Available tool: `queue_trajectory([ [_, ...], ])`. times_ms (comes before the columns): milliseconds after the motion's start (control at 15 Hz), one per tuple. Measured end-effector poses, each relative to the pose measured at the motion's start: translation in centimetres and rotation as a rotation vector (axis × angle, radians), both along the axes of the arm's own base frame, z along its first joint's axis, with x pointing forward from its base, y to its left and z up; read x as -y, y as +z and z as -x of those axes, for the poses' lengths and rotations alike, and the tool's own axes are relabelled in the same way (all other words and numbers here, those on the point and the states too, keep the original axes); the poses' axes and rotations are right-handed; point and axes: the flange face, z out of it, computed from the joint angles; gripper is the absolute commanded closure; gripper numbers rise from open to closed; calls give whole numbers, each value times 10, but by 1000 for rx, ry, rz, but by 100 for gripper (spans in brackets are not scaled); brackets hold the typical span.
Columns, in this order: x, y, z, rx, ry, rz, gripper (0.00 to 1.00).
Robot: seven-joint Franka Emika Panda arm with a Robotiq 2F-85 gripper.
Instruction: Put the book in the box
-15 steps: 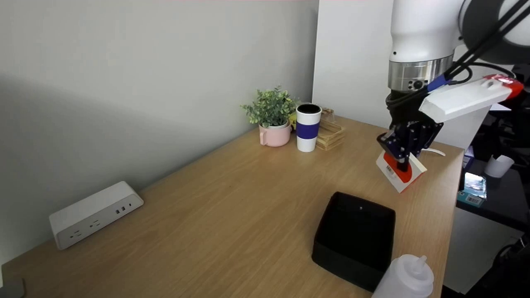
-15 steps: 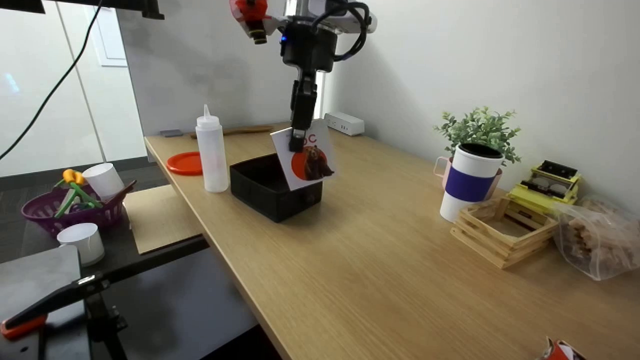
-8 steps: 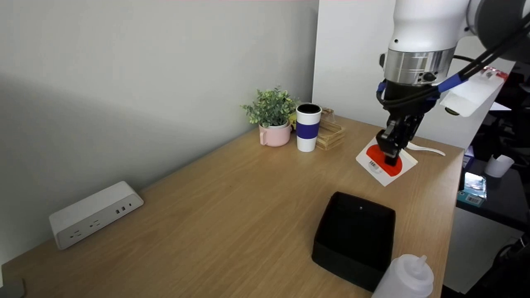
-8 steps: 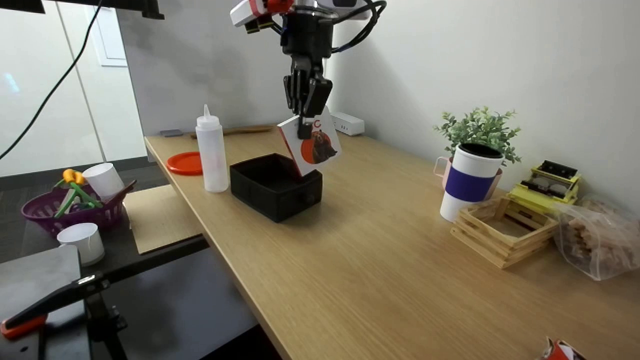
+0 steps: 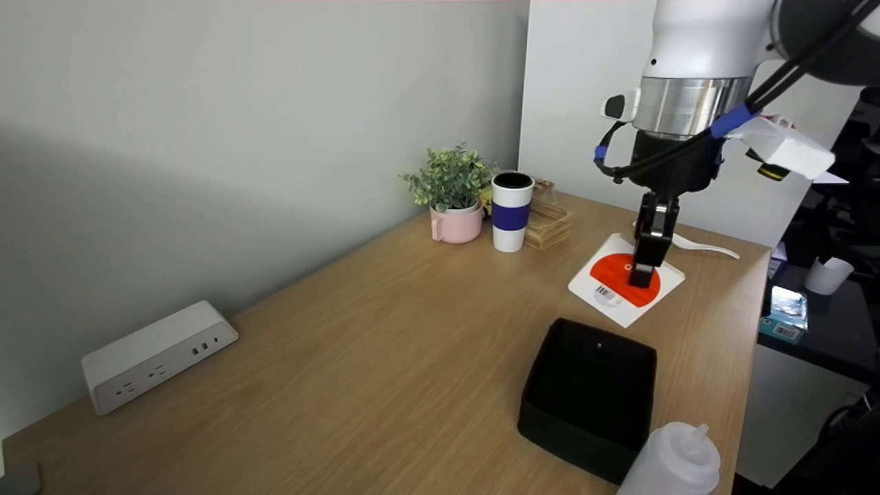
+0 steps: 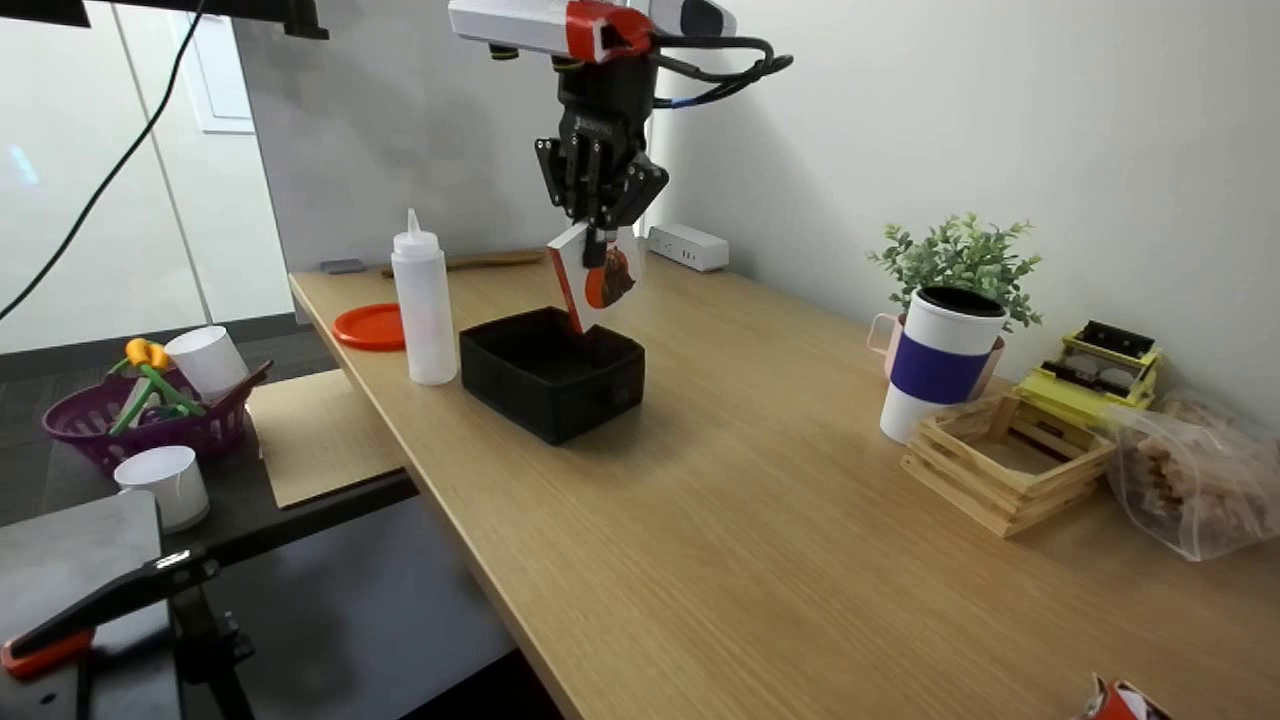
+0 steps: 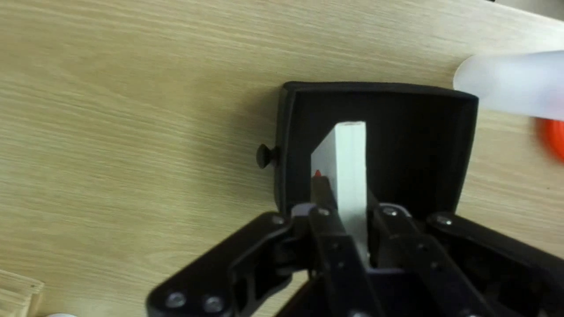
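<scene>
Office-like room: wood-topped desk [image 5: 385,357], power strip [image 5: 161,357], potted plant [image 5: 454,189], travel mug [image 5: 511,216].

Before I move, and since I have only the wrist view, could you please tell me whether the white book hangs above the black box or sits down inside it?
Observer: In an exterior view, wooden tabletop shows between the white book and the black box, so I judge it above rather than inside.
Operator: Thank you. Does the squeeze bottle beside the black box stand upright or lie down?
Observer: It stands upright; its nozzle points up in both exterior views.
Operator: Is anything entirely out of my sight?
Observer: Yes, among other things, a white power strip, in both exterior views.
</scene>
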Motion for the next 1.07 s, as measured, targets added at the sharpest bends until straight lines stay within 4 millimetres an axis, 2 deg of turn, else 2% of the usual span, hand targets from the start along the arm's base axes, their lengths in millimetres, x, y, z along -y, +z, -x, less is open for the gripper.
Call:
queue_trajectory([
  [267,-6,-10,4,-35,184,-118,96],
  [467,-7,-23,12,-111,251,-175,96],
  [733,1,-38,19,-199,220,-181,96],
  [1067,9,-47,13,-224,157,-165,96],
])
